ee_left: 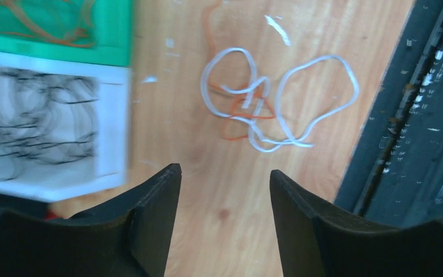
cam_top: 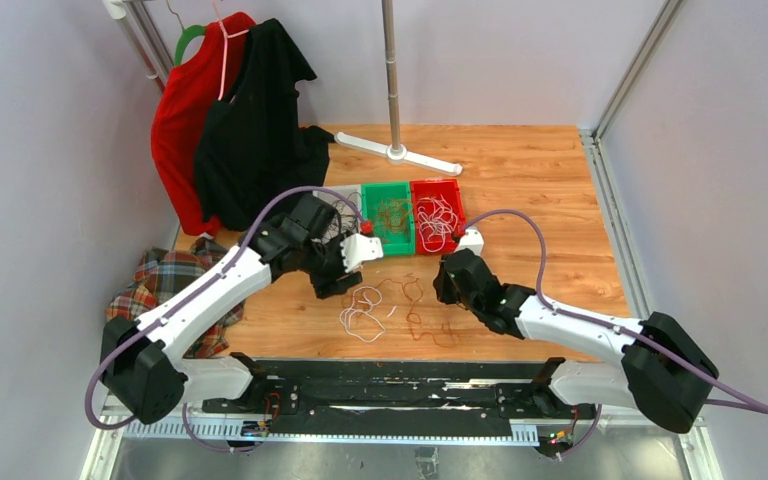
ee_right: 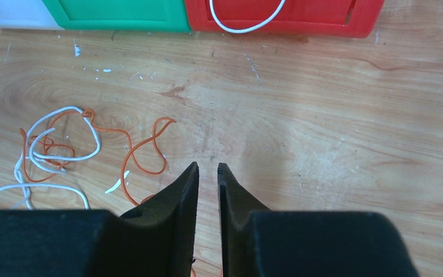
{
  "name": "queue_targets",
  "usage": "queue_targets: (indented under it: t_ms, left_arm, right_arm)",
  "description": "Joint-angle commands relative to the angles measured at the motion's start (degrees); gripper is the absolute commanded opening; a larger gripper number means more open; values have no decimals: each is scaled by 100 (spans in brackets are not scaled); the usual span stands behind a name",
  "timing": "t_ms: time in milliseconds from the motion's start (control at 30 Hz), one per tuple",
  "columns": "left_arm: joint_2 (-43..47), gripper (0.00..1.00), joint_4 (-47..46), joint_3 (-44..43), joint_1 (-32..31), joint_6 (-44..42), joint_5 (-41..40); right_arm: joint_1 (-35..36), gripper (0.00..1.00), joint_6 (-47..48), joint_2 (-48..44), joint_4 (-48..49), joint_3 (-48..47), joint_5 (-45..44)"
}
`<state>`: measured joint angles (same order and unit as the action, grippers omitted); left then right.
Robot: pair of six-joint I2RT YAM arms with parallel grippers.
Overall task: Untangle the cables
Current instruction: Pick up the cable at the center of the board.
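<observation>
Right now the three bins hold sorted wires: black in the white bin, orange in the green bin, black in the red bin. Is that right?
Not quite. The red bin holds white wires, not black, as the top external view shows. The rest stands: black wires lie in the white bin and orange wires in the green bin.

- Light is even and fairly bright, soft and diffuse in all three views; the wooden desk (cam_top: 520, 180) shows no hard glare.
- Shadows are faint: a soft dark patch lies under the left arm, just beside the white bin (ee_left: 52, 133).
- In the left wrist view that bin and the green bin (ee_left: 52, 26) above it are smeared by motion blur; the white cables (ee_left: 277, 98) to its right look softened.
- The right wrist view is sharper, wood grain crisp.
</observation>
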<state>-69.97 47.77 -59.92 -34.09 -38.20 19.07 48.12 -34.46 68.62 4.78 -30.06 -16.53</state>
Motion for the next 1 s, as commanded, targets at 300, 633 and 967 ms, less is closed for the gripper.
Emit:
queue_targets:
  t_ms: [300,633,967]
  left_arm:
    - [-792,71,-1918,1485,-738,890,-999]
    - [-689,8,-2207,1698,-740,329,-1382]
    - [29,1,-2096,1629,-722,-358,-1496]
  right_arm:
    - [56,46,198,-106,-135,-93,-260]
    - [75,52,247,22,333,-10,202]
    - [82,54,378,50,978,166,711]
